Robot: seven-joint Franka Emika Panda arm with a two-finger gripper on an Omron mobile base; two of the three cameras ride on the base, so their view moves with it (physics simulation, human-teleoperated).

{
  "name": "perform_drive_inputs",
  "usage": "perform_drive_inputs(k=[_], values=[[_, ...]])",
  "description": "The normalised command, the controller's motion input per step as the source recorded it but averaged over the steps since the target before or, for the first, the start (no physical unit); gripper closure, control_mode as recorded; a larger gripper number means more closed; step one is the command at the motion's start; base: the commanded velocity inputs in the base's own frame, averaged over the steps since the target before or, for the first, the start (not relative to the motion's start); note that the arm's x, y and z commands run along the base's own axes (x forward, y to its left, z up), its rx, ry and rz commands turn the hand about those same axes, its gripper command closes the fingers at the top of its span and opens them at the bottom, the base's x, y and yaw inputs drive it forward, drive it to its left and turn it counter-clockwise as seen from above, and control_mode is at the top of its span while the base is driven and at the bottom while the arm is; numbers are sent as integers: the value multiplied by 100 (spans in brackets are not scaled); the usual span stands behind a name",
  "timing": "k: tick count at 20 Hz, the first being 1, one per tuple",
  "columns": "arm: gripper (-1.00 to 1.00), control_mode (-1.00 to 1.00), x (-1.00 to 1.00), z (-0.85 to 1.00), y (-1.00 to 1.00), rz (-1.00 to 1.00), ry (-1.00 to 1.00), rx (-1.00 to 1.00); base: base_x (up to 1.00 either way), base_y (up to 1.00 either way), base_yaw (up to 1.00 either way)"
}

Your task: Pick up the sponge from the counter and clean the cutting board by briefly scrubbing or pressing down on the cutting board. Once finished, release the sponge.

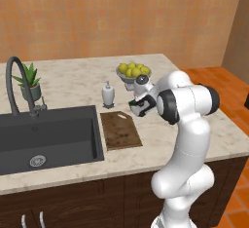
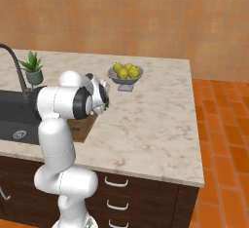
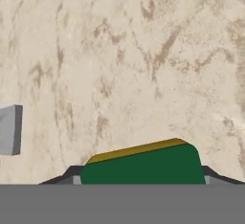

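Sponge (image 3: 143, 165) sits clamped in the gripper (image 1: 139, 106), green scrubby side facing the hand camera with a thin yellow layer at its far edge, held above bare counter (image 3: 143, 50). That puts it just right of the cutting board (image 1: 120, 130) (probably being carried across for the scrub). The board is a flat dark wood rectangle, speckled, beside the black sink (image 1: 48, 134). The counter is beige veined marble.

Orange tiled wall (image 1: 121, 12), terracotta floor (image 2: 223, 139), dark cabinets (image 2: 146, 198).
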Motion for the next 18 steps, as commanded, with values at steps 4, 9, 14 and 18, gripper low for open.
perform_drive_inputs(k=[4,9,14,18], values=[[100,-100,-41,-13,49,0,-8,-20,0,0,0],[100,-100,-26,-47,38,7,-1,-1,0,0,0],[100,-100,-1,-44,39,8,-7,0,0,0,0],[100,-100,0,-60,47,7,-2,-1,0,0,0]])
